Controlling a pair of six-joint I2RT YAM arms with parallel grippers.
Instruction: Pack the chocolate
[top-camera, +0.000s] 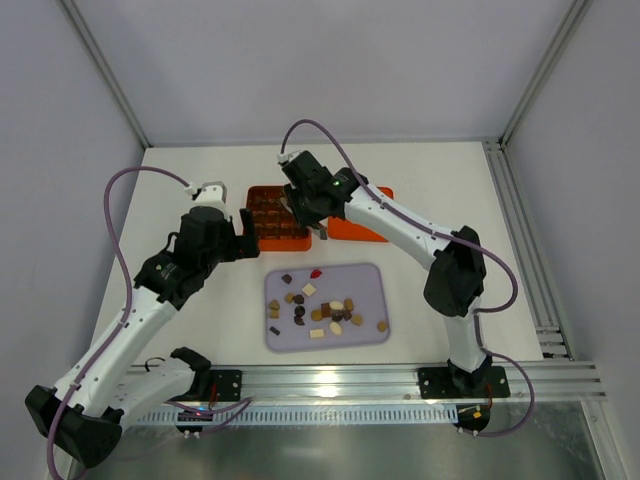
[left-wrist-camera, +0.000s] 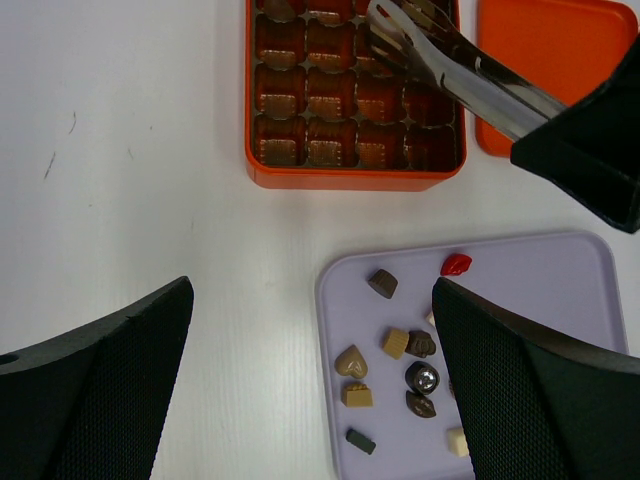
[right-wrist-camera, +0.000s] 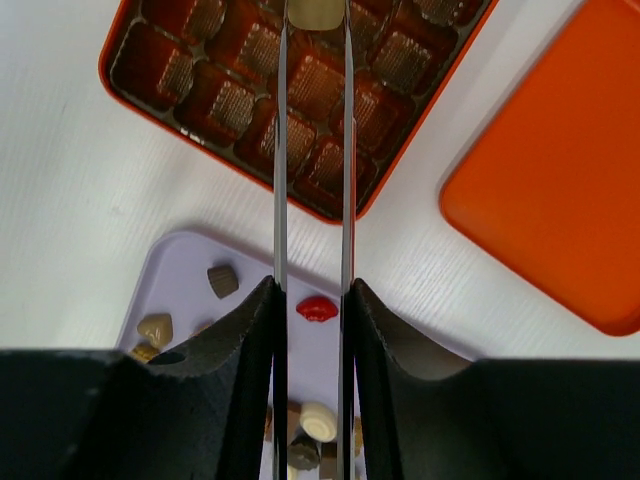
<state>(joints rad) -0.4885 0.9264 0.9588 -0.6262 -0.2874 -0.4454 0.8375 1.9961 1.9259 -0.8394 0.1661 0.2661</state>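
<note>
1. There's the white table (top-camera: 200, 180) under everything, and the lavender tray (top-camera: 365, 282) lies just beyond the arm bases
2. The orange gridded box (top-camera: 265, 215) sits just past the tray's far left corner, and the flat orange lid (right-wrist-camera: 560, 170) lies past the far right corner, apart from the box
3. The left gripper (left-wrist-camera: 312, 290) hovers off the tray's far left corner, jaws spread wide, nothing in them
4. The right gripper (right-wrist-camera: 312, 290) is clamped tight on metal tongs (right-wrist-camera: 279, 150), which reach past the tray over the box
5. The chocolate (top-camera: 320, 305) is mostly scattered on the tray, with the red piece (left-wrist-camera: 456, 264) near its far edge and one tan piece (right-wrist-camera: 315, 12) pinched in the tong tips above the box
</note>
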